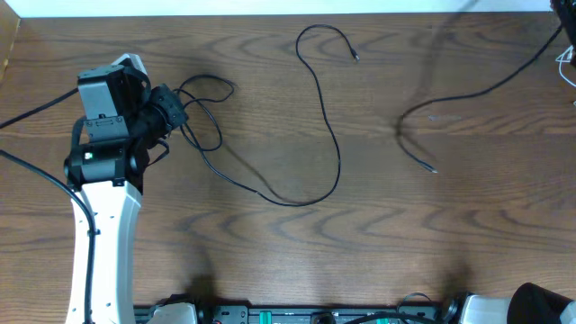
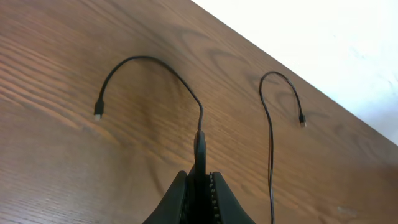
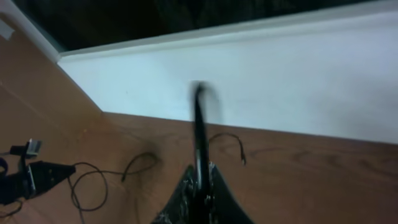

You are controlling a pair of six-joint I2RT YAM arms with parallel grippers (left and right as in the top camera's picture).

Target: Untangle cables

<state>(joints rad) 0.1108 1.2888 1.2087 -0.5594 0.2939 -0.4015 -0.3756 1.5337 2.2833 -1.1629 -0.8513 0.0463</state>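
Overhead, one black cable (image 1: 477, 91) lies untangled, well apart from the left fingers (image 2: 183, 186), which pinch a looped cable (image 2: 152, 59) yet to straighten; right fingers (image 3: 214, 190) clamp a blurred cord (image 3: 199, 124)

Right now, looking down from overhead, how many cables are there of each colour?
Black: 2, the long cable and the right cable.
White: 1, the white cable at the right edge, only partly in view.
Total: 3.

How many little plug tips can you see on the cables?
3 show: the top-middle plug, the right-hand plug, and the near plug on the held cable pinched in the left end effector. More may be hidden.
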